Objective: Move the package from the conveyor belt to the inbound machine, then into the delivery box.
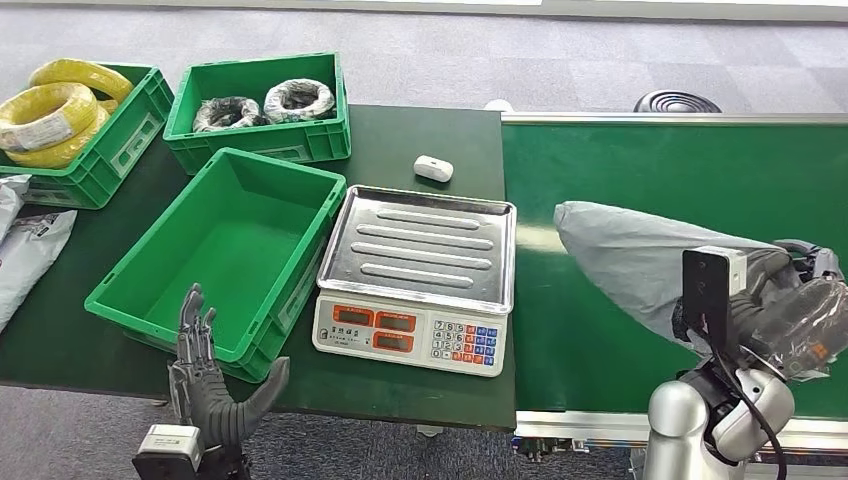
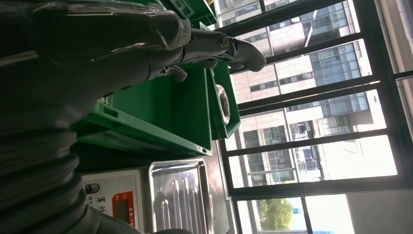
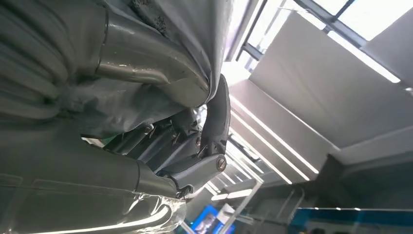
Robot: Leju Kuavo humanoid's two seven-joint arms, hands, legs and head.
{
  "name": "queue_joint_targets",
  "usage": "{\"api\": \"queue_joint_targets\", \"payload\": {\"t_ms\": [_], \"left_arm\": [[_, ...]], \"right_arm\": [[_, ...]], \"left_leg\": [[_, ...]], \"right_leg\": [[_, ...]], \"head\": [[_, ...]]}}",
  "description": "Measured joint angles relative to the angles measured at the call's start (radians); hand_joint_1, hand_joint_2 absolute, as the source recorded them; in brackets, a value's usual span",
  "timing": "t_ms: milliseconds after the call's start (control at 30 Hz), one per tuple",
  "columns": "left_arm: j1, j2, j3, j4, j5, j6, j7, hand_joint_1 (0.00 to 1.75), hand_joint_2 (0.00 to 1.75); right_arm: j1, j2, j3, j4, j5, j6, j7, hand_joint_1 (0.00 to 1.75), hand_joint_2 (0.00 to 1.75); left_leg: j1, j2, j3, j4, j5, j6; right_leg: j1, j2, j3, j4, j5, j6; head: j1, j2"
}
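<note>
Both hands differ: right hand (image 1: 775, 300) grips the grey package (image 1: 640, 255) above the conveyor belt (image 1: 600, 350), left hand (image 1: 205, 385) spread empty.

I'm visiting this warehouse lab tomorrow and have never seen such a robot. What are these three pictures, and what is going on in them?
They come from a humanoid robot's cameras. The wide picture looks down from its head; the other two sit at its wrists and appear turned. Its right hand holds a grey package above the green conveyor belt. Its left hand is open, holding nothing, near the empty green crate. On the dark table stand a weighing scale with a steel tray, a small white device, a crate of yellow coils and a crate of wrapped dark coils. The right wrist view shows the package up close.
</note>
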Motion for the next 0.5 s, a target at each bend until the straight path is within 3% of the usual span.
{"api": "queue_joint_targets", "payload": {"t_ms": [200,500], "left_arm": [[-0.016,-0.005,-0.01,0.014,0.002,-0.001,-0.005,0.0,1.75],[-0.07,0.001,-0.041,0.056,0.041,0.015,-0.012,0.0,1.75]], "right_arm": [[-0.063,-0.003,0.084,0.031,0.015,0.013,-0.027,1.67,1.75],[-0.336,-0.021,0.291,0.312,-0.165,0.213,-0.188,1.68,1.75]], "left_leg": [[0.0,0.0,0.0,0.0,0.0,0.0],[0.0,0.0,0.001,0.0,0.002,-0.001]], "right_leg": [[0.0,0.0,0.0,0.0,0.0,0.0],[0.001,0.001,0.0,0.002,0.001,-0.001]], "head": [[0.0,0.0],[0.0,0.0]]}}
